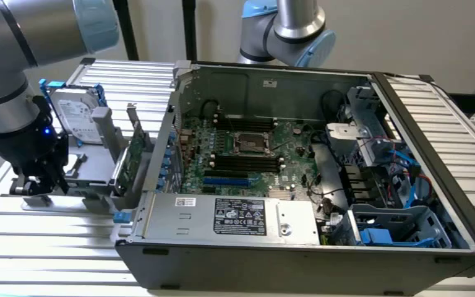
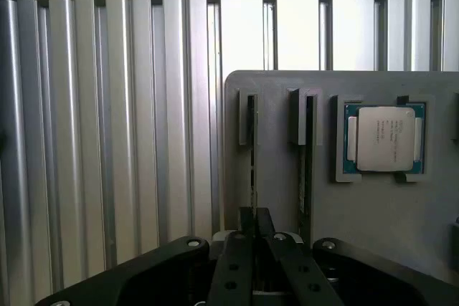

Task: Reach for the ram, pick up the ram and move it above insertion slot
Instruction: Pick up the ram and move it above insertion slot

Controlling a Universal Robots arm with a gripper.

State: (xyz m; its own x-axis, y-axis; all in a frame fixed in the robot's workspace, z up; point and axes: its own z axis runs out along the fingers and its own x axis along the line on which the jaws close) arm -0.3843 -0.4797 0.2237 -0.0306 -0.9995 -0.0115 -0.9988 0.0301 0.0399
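In the wrist view the ram point(image 2: 252, 152) stands on edge in a groove of a grey holder point(image 2: 358, 213), seen as a thin dark line. My gripper point(image 2: 256, 214) has its two black fingers point(image 2: 267, 221) drawn together on the near end of that stick, shut on it. In the exterior view my gripper point(image 1: 38, 184) hangs low over the holder point(image 1: 85, 176) on the exterior view's left, outside the computer case. The insertion slot point(image 1: 242, 162) is one of several parallel black sockets on the motherboard inside the open case, well away from the gripper.
A second stick point(image 2: 307, 155) stands in the neighbouring groove, and a CPU chip point(image 2: 385, 137) lies in a recess beside it. A hard drive point(image 1: 77, 120) and a tall green card point(image 1: 134, 154) stand between the gripper and the case wall point(image 1: 171, 124). A second arm point(image 1: 291, 31) rises behind the case.
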